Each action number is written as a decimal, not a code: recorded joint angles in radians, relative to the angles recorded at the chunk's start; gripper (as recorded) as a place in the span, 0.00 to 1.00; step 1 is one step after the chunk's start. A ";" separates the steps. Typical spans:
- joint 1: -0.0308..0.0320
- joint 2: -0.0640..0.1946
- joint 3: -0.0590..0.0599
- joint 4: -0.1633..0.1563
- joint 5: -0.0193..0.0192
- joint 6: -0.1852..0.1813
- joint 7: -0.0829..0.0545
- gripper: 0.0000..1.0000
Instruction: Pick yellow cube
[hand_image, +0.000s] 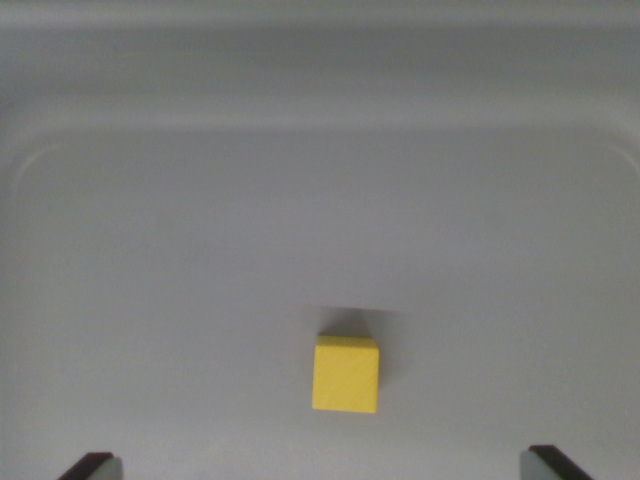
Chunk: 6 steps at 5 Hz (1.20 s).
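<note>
Yellow cube (346, 375) resting on the grey tray (150, 250), near centre, untouched. Tool (320, 465) spread wide, fingertips flanking the cube well apart. Risk: an off-centre descent could nudge or tip the cube rather than pinch it.

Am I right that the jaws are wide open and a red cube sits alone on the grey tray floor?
Not quite: the cube is yellow, not red, as the wrist view shows. The rest holds: jaws wide open, cube alone on the grey tray floor.

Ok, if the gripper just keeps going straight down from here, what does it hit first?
Probably the grey tray floor; the yellow cube lies between the open fingertips, slightly right of centre. Depth is unclear.
</note>
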 joint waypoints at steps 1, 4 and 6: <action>0.0001 0.015 -0.002 -0.028 0.0032 -0.038 -0.003 0.00; 0.0002 0.032 -0.005 -0.059 0.0067 -0.079 -0.007 0.00; 0.0003 0.049 -0.008 -0.092 0.0104 -0.122 -0.011 0.00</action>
